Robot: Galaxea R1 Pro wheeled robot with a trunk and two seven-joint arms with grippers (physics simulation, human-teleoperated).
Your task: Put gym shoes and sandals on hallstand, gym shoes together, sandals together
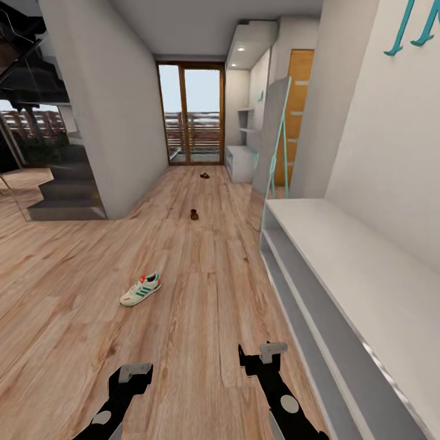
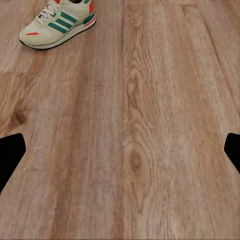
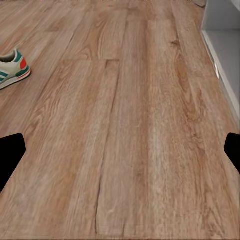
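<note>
One gym shoe [image 1: 141, 289] lies on the corridor floor [image 1: 201, 293], white with green stripes and a red heel patch; I see it too as the gym shoe [image 2: 57, 22] and the gym shoe [image 3: 11, 69]. The other gym shoe is out of view. Two dark brown sandals lie farther down the corridor, a nearer sandal [image 1: 194, 214] and a farther sandal [image 1: 205, 175]. The pale hallstand [image 1: 342, 263] runs along the right wall, its edge showing as the hallstand [image 3: 222, 30]. My left gripper [image 1: 133, 371] [image 2: 120, 155] and right gripper [image 1: 264, 355] [image 3: 120, 155] hang open over bare floor, short of the shoe.
A tall mirror [image 1: 276, 140] leans against the wall past the hallstand's far end. A staircase [image 1: 67, 192] and a wall block [image 1: 104, 110] stand at the left. Glass doors [image 1: 189, 116] close the corridor's far end, with a white cabinet [image 1: 239, 162] beside them.
</note>
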